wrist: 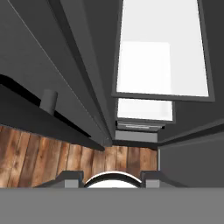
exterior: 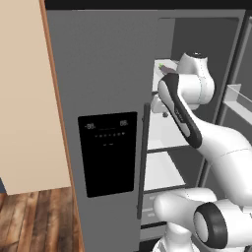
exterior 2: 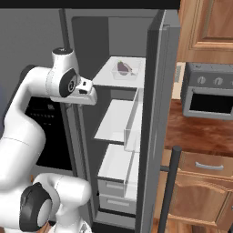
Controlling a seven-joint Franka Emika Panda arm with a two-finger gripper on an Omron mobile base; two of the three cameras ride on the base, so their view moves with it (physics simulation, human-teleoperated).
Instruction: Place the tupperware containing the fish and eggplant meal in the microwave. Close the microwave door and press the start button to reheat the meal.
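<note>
An open grey fridge [exterior 2: 159,68] fills the centre of the right base view, its white shelves [exterior 2: 116,120] stacked inside. The white robot arm [exterior 2: 27,118] rises along the left of that frame, its wrist bent just outside the fridge opening, at upper left. On the top shelf, in the upper middle of the frame, sits the clear tupperware [exterior 2: 125,69] holding the dark purple eggplant [exterior 2: 123,67]; the fish piece is too small to make out. In the hand view the camera looks down the shelves to the wooden floor [wrist: 52,153]. The gripper [wrist: 111,176] peeks in at the bottom edge; its fingers are apart. The step appears to be reaching for the container. To do it well, the hand would likely need to rise to the top shelf, level out, and take the rim squarely so the meal stays flat.
</note>
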